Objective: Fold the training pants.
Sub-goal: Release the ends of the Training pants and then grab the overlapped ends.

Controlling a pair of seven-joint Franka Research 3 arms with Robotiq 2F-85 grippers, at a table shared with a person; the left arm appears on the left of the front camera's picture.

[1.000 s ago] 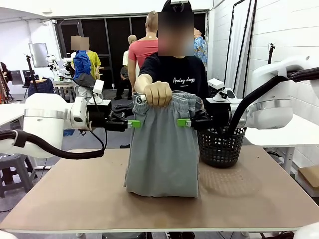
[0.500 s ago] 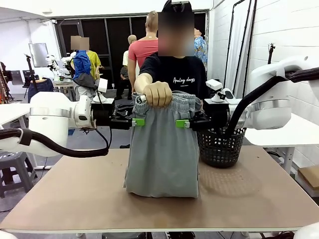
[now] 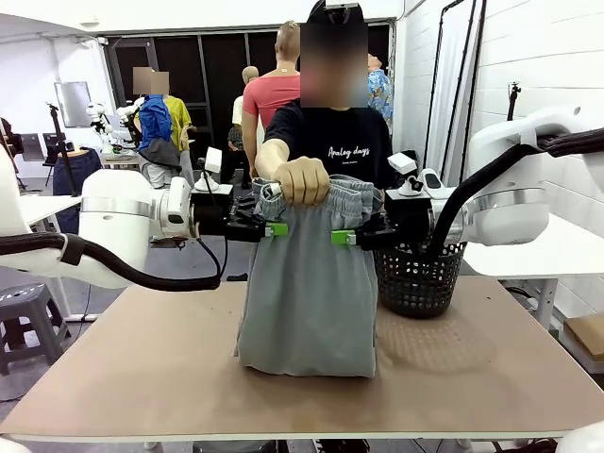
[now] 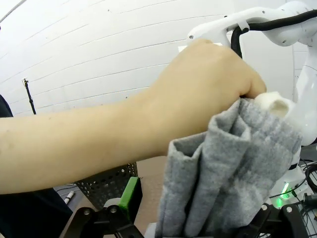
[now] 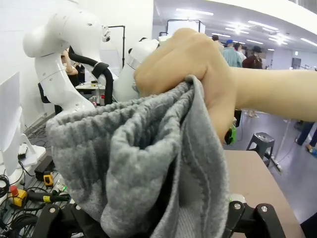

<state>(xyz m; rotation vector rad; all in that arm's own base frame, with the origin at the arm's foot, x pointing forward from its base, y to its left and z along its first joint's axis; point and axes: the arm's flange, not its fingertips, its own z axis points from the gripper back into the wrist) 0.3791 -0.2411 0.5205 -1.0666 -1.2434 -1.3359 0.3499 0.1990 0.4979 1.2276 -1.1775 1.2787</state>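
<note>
In the front view the training pants point(image 3: 307, 293) are hung from a person's hand point(image 3: 302, 179) to the brown table point(image 3: 142, 359), between the wide-open left gripper point(image 3: 275, 228) and right gripper point(image 3: 343, 237); "Analog days" is printed on the T-shirt point(image 3: 349, 142). In the left wrist view the waistband is seen bunched between parted fingers point(image 4: 130, 198). In the right wrist view it is likewise left unclamped.
</note>
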